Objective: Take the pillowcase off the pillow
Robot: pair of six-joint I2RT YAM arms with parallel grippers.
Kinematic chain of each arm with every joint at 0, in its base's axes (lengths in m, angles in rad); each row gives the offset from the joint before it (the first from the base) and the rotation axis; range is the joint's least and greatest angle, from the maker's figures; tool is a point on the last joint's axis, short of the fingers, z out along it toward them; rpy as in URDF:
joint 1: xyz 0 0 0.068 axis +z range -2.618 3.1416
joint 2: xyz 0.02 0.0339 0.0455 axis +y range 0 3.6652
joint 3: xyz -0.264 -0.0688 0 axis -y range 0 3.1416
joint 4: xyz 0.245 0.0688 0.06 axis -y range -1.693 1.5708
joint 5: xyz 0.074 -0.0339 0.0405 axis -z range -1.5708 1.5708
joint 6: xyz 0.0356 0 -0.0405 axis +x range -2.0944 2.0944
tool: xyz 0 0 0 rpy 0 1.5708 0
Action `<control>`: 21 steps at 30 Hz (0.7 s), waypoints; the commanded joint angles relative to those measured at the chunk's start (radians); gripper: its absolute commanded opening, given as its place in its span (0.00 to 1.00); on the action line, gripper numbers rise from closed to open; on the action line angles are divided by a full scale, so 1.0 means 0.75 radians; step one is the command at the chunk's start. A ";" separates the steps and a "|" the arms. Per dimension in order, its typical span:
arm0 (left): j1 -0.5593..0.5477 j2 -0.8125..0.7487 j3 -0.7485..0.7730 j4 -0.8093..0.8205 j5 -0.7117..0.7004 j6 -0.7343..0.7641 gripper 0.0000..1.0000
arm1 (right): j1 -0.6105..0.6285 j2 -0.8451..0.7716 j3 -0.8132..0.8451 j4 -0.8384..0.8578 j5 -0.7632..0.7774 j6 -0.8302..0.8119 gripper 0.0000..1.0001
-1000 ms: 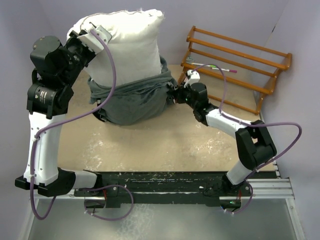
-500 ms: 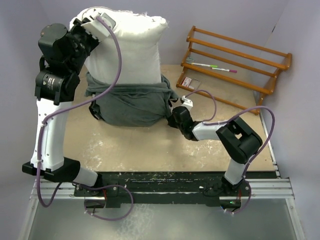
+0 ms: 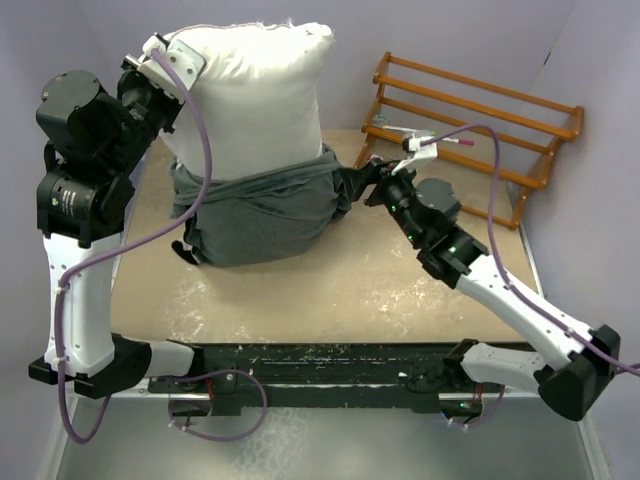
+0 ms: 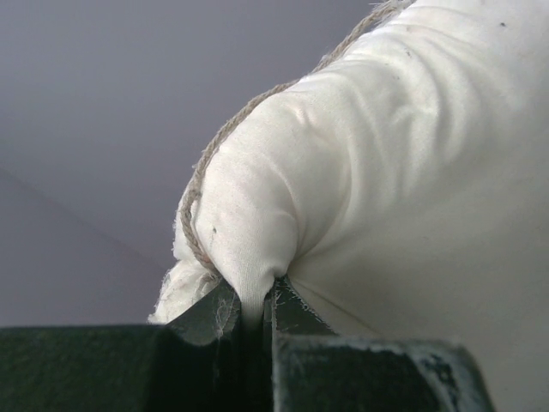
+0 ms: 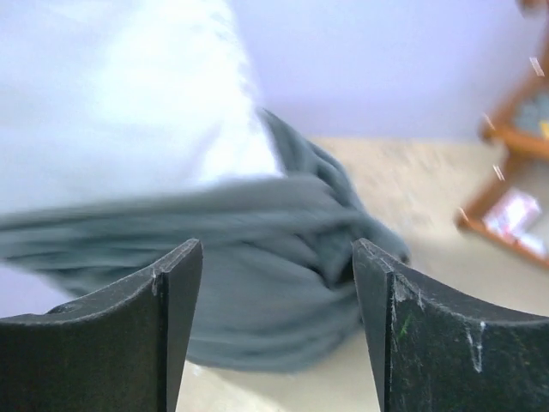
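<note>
Only lower pillow (image 3: 255, 95) inside pillowcase (image 3: 262, 208)

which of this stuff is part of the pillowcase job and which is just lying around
Part of the job: pillow, pinched at a corner by the left gripper; grey pillowcase bunched round its lower half; right gripper, open beside it.
Just lying about: wooden rack; pen on it.

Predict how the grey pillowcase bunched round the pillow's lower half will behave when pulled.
Probably floppy: the pillowcase sags in folds, so it should drape rather than move as one. Likely light, yet it may cling to the plump pillow, which the left end effector pinches.
</note>
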 commanded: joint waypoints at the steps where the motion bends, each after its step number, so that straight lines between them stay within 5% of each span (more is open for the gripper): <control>1: 0.017 -0.046 0.015 0.185 0.023 -0.050 0.00 | 0.113 -0.023 0.169 -0.062 -0.218 -0.356 0.74; 10: 0.016 -0.048 0.023 0.137 0.018 -0.026 0.00 | 0.320 0.210 0.381 0.030 -0.368 -0.883 0.74; 21: 0.016 -0.069 -0.025 0.138 0.016 -0.017 0.00 | 0.433 0.341 0.454 0.061 -0.195 -1.402 0.70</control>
